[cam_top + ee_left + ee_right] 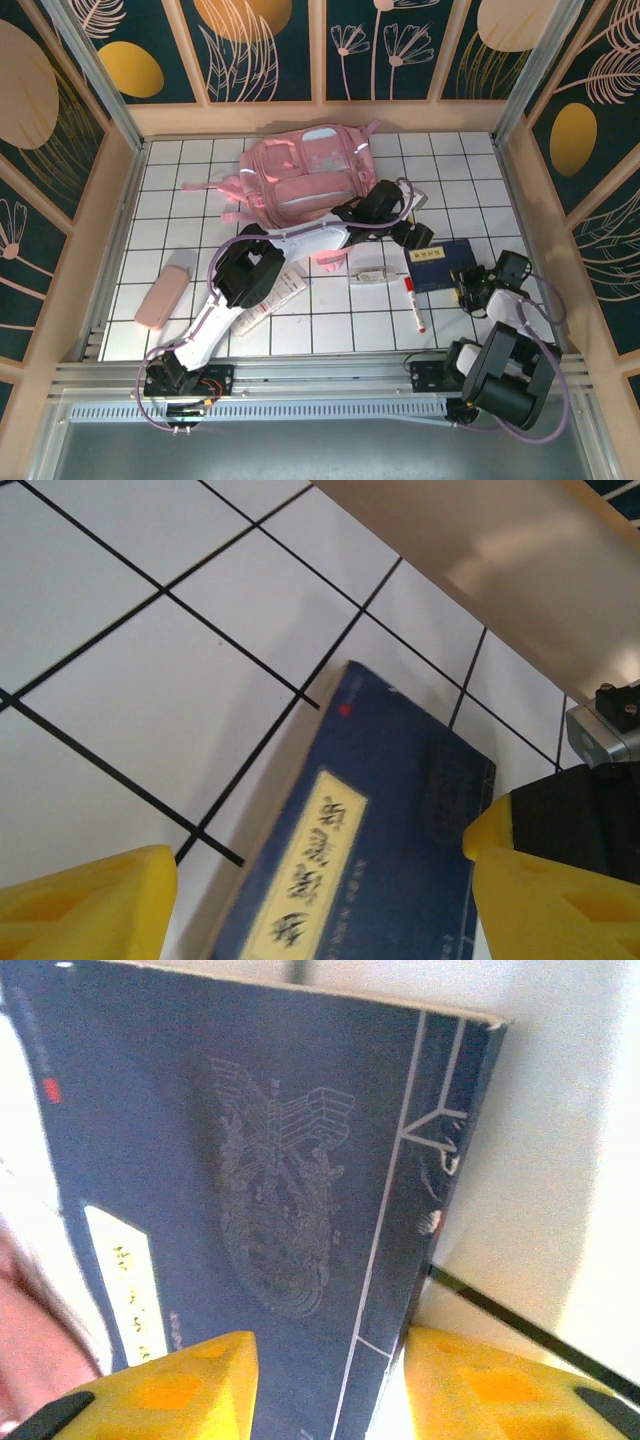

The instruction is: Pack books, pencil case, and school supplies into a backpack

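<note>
**Both jaws spread at the navy book; backpack lies at the back**

The book (440, 265) lies flat on the white tiled worktop (190, 215), right of centre, with its pale label facing up. The left gripper (418, 237) reaches across from the left base and hovers at the book's far-left corner. In the left wrist view its 2 yellow fingers (90, 905) stand wide apart, with the cover and label lying below the gap between them. No contact with the book is visible.

The right gripper (472, 285) sits at the book's right edge. In the right wrist view its jaws are also spread. 1 finger is over the cover and the other is over the tile just off the edge, so the book's bound edge falls in the gap. Whether the pads touch it cannot be told.

The backpack (300, 175) lies at the far centre of the worktop near the back wall, and the left arm crosses its near-right corner. A white marker (413, 305) with a red cap lies just beside the book's near-left corner. A small white item (368, 272) lies left of the book. A long white flat item (275, 297) with red print lies partly under the left arm. The pink pencil case (165, 290) lies on the left, well apart from the rest.
</note>
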You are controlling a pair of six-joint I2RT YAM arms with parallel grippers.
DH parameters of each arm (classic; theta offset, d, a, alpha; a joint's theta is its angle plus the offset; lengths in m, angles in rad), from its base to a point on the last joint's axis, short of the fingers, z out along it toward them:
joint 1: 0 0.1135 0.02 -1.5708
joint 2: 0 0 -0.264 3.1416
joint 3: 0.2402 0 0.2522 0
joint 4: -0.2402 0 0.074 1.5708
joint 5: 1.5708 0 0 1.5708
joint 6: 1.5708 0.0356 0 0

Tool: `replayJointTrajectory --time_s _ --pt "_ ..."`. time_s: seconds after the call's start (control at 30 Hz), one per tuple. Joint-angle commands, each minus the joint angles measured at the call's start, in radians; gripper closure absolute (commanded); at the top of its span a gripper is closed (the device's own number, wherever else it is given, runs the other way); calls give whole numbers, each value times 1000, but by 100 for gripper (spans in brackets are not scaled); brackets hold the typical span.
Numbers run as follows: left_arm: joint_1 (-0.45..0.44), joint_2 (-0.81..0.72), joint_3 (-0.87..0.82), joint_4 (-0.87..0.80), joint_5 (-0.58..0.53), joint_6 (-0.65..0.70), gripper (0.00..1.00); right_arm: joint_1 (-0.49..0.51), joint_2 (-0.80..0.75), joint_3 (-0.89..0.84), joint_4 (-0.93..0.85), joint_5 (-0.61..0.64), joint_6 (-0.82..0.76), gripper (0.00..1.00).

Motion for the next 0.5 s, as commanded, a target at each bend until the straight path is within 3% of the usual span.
replayJointTrajectory --time_s 0.0,0.27,0.47 --pt "-4 64 81 -79 -36 -2 23 34 23 59 178 -95 -79 59" --pt "-4 134 206 -163 -128 -4 22 41 24 81 136 -59 -115 59" --pt "-4 225 324 -244 -126 8 25 32 15 84 54 2 -89 51"
